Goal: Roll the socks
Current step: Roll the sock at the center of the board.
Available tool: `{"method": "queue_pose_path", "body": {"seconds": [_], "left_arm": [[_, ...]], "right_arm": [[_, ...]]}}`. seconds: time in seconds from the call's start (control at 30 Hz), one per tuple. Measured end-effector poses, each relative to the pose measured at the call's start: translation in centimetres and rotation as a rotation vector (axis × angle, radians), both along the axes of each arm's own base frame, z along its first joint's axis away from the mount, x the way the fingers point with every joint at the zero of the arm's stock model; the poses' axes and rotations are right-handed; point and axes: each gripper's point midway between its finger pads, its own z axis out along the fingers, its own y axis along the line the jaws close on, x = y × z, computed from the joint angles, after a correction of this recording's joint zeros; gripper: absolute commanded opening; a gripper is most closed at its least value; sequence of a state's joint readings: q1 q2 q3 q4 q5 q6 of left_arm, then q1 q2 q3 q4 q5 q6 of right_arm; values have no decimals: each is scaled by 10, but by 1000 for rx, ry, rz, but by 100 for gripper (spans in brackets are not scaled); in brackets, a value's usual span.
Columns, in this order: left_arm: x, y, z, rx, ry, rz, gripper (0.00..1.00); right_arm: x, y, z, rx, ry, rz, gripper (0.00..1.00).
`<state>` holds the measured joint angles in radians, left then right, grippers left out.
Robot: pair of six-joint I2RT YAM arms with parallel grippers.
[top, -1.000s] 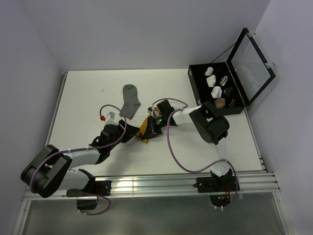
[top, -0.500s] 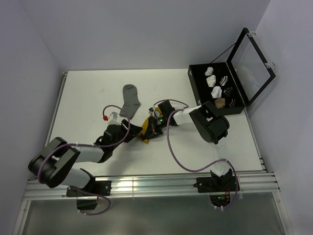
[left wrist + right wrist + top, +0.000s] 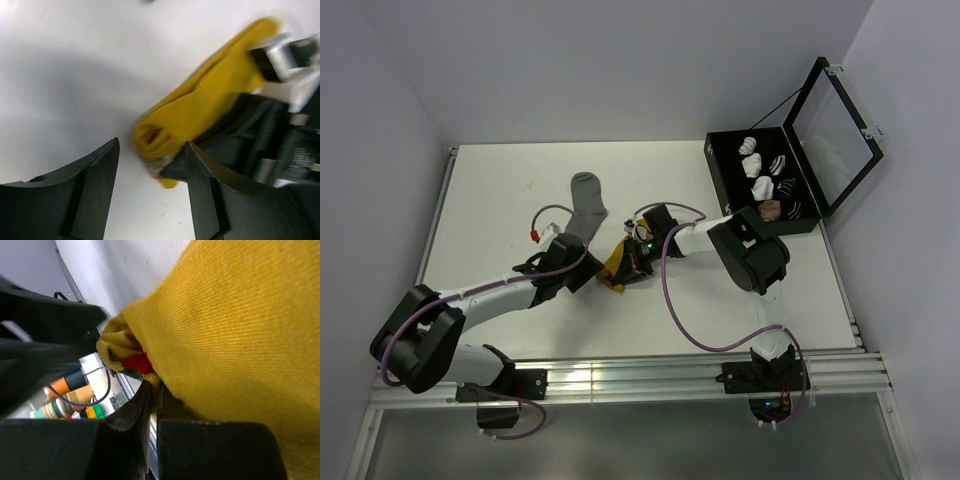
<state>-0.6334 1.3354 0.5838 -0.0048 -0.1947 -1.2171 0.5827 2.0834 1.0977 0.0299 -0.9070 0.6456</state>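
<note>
White tabletop (image 3: 490, 190), two entries. Mustard sock (image 3: 614, 267): frame centre, part-rolled; we judge it soft, light, apt to unroll, best taken at the rolled end. Right pincer (image 3: 150, 390) pinched shut on it; left pincer (image 3: 151, 145) parted, empty, straddling the roll. Grey sock (image 3: 587, 205): flat, above centre.

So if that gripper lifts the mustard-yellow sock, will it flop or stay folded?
Probably flops: the mustard-yellow knit sock is soft ribbed fabric, creased and doubled over. Likely light and not slippery; the shut right gripper seems to pinch its cloth.
</note>
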Motion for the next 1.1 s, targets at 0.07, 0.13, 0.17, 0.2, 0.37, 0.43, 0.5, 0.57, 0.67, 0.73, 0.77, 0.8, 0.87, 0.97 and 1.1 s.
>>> {"method": "queue_pose_path", "body": {"seconds": [0.07, 0.13, 0.17, 0.2, 0.37, 0.43, 0.5, 0.57, 0.67, 0.73, 0.77, 0.8, 0.87, 0.97, 1.1], "left_arm": [[-12, 1, -17, 21, 74, -4, 59], [-19, 1, -24, 30, 110, -4, 58], [-21, 1, -24, 28, 116, -2, 58], [-22, 0, -24, 25, 119, 0, 58], [-23, -3, -21, 10, 116, 10, 57], [-24, -4, -19, -2, 109, 11, 57], [-25, -4, -16, -13, 91, 9, 57], [-25, -3, -12, -18, 69, 12, 57], [-25, -6, -3, -44, 23, 8, 57], [-23, -8, 1, -62, -2, 5, 57], [-22, -9, 2, -68, -9, 4, 57], [-21, -10, 2, -72, -14, 4, 57], [-20, -11, 2, -74, -17, 3, 56], [-19, -12, -5, -66, -7, 3, 56], [-21, -10, -19, -37, 26, 3, 55]], "right_arm": [[0, 0, 0, 0, 0, 0, 0], [0, 0, 0, -2, -1, -1, 0], [0, 0, 0, -4, -1, -2, 0], [0, 0, 0, -6, -3, -3, 0], [0, -1, 0, -8, -6, -3, 0], [0, -1, 0, -8, -7, -3, 0], [0, -1, 0, -8, -8, -2, 0], [0, -1, 0, -8, -9, -1, 0], [1, -1, 0, -8, -10, -1, 0], [1, -1, 0, -8, -10, -1, 0], [0, 0, 0, -8, -10, -1, 0], [0, 0, 0, -8, -10, -1, 0], [0, 0, 0, -8, -10, -1, 0], [0, 0, 0, -8, -10, -1, 0], [1, 0, 0, -8, -10, -1, 0]]}}
